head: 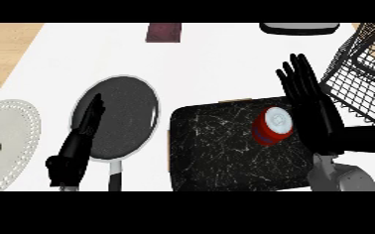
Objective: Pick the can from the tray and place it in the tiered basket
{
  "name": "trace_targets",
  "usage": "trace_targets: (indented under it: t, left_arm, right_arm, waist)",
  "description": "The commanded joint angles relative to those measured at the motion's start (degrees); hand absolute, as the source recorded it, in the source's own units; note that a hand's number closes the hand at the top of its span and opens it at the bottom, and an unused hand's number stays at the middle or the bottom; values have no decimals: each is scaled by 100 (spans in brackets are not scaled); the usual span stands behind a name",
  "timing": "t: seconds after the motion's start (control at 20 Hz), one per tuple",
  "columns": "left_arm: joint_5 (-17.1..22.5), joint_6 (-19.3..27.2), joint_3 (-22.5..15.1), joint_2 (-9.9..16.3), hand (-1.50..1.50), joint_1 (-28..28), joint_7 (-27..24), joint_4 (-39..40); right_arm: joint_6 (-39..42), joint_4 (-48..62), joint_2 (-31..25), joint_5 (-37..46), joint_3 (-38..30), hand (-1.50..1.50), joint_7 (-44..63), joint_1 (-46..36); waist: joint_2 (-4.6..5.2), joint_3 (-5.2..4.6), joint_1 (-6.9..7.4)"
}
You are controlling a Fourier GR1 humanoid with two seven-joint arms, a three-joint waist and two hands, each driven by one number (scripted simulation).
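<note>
A red can (273,126) with a white top stands upright on the black marbled tray (212,153), near the tray's right side. My right hand (316,114) is just to the right of the can, fingers straight and pointing up, open. The black wire tiered basket (353,74) stands at the right edge, beyond the right hand. My left hand (82,136) is at the lower left with straight fingers, over the rim of a dark pan, holding nothing.
A dark frying pan (121,116) with a light rim lies left of the tray, its handle toward the front. A white plate (15,139) sits at the far left. A dark red block (163,32) and a black-and-white object (299,28) lie at the back.
</note>
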Motion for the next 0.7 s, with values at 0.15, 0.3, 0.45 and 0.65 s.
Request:
trace_targets:
  t: [0.15, 0.3, 0.45, 0.65]
  left_arm:
    - [-135, 312, 111, -128, 0, 280, 262, 358]
    - [61, 354, 290, -194, 0, 373, 321, 598]
    - [157, 297, 185, -327, 0, 343, 593, 551]
    - [85, 256, 374, -664, 0, 5, -113, 1717]
  right_arm:
    - [456, 59, -1288, 422, -864, 150, 29, -1033]
    - [-376, 774, -2321, 1808, -1298, 150, 286, -351]
    - [-1222, 1034, -1209, 666, -2076, -150, 530, -652]
    - [-474, 453, -1056, 402, -2176, -150, -252, -19]
  waist:
    - [104, -148, -89]
    - [209, -243, -399]
    - [110, -140, -186]
    - [94, -145, -216]
